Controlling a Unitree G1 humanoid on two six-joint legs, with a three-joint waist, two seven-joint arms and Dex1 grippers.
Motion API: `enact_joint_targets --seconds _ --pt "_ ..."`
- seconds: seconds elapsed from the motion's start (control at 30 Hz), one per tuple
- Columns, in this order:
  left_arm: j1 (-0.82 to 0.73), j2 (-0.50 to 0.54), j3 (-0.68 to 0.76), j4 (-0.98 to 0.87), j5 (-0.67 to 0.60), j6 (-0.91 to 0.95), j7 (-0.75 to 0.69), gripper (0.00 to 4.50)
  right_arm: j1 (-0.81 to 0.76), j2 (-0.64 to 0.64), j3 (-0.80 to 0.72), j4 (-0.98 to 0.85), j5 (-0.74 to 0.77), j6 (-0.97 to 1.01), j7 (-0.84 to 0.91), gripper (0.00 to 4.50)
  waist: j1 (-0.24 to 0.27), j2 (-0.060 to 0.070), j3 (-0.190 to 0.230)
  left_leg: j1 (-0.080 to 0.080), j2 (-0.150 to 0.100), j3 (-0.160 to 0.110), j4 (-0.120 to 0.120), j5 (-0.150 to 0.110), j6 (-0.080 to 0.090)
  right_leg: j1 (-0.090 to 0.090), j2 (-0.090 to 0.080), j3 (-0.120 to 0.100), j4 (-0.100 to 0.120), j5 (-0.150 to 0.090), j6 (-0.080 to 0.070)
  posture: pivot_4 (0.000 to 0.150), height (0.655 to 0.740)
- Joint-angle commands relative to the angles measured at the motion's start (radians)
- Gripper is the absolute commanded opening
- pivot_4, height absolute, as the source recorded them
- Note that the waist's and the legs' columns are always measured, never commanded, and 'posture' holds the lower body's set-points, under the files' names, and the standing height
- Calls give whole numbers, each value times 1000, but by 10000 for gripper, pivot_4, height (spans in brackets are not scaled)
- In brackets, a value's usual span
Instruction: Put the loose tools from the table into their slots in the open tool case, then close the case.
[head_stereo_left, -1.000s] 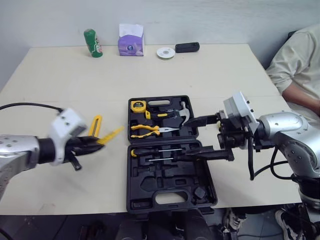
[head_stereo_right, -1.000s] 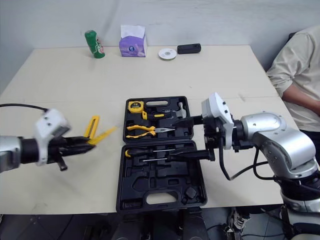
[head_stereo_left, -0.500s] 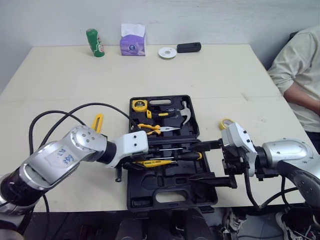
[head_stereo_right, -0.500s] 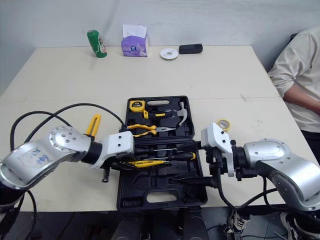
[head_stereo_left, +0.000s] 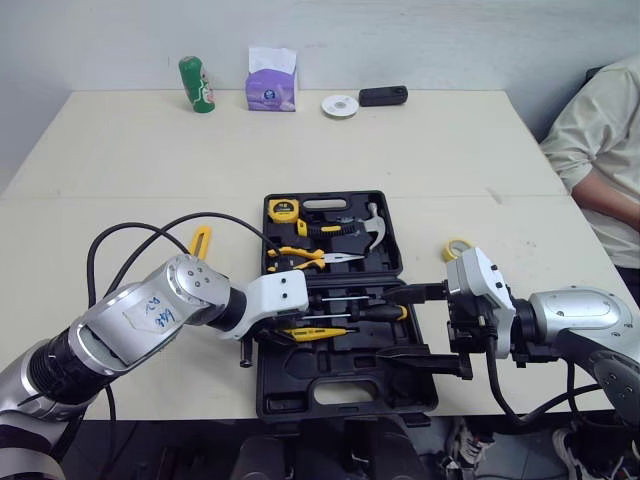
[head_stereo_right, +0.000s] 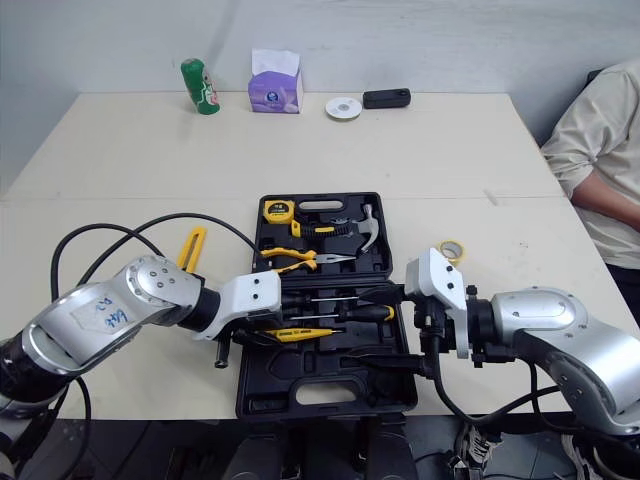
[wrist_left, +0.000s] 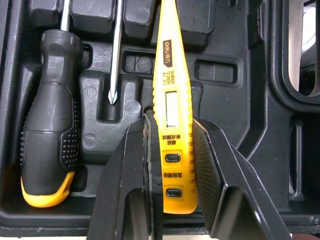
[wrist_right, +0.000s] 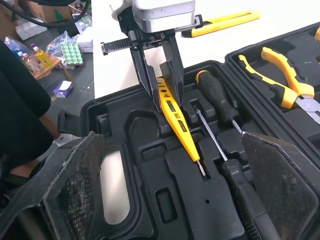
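Left pincer (wrist_left: 172, 120) with tester (wrist_left: 173, 75) and right pincer (head_stereo_left: 418, 324) crowd case's (head_stereo_left: 345, 372) near half.

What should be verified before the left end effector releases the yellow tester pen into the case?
1. Left end effector shut on tester pen: ok.
2. Pen lying over the near half of the tool case: ok.
3. Pen fully seated in its slot: cannot tell.
4. Right end effector open, not touching the pen: ok.
5. All loose tools stowed: not ok; yellow tool and tape roll lie outside the case.
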Motion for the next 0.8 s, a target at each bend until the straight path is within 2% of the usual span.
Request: enact_joint_targets --seconds 0.03,0.2,0.27,0.33,0.43,0.47,0.6,0.7,0.8 --pt "-8 -2 -11 5 29 -21 -13 5281 -2 -3 -5 -15 12 -11 0 45000 0 0 0 0 0 0 0 0 0 0 0 0 0 0 0 1500 7278" --pt "-12 -8 -14 21 50 -47 -25 5281 1 4 2 -18 11 -12 -7 45000 1 0 0 0 0 0 0 0 0 0 0 0 0 0 0 1500 7278" --pt "-15 -4 6 27 33 -41 -43 15427 -4 8 13 -15 6 -14 -8 45000 1 0 0 0 0 0 0 0 0 0 0 0 0 0 0 1500 7278" --pt "-15 4 46 25 10 -33 -62 22710 -11 8 29 -8 -8 -23 -1 45000 1 0 0 0 0 0 0 0 0 1 0 0 0 0 1 1500 7278" --pt "3 -18 136 37 -52 -28 -78 36229 -17 5 40 8 -25 -39 8 45000 0 0 0 0 0 0 1 1 0 0 0 0 1 0 1 1500 7278" --pt "27 -19 168 42 -60 -77 -90 41002 -17 4 41 12 -31 -44 11 45000 0 0 0 0 0 -1 2 1 1 0 0 0 1 0 1 1500 7278" --pt "170 -38 297 113 -58 -327 -147 41002 -14 4 39 17 -40 -54 10 45000 -6 0 0 1 0 0 2 1 0 1 0 0 1 0 0 1500 7278" --pt "249 -115 371 203 -65 -476 -153 41002 -12 4 33 16 -41 -54 5 45000 -2 0 0 1 0 0 2 2 0 0 0 -1 1 0 0 1500 7278" --pt "300 -205 404 283 -73 -555 -144 32446 -16 1 28 17 -43 -50 1 45000 2 -1 0 0 -1 -1 2 2 1 1 -1 -1 1 1 1 1500 7278"
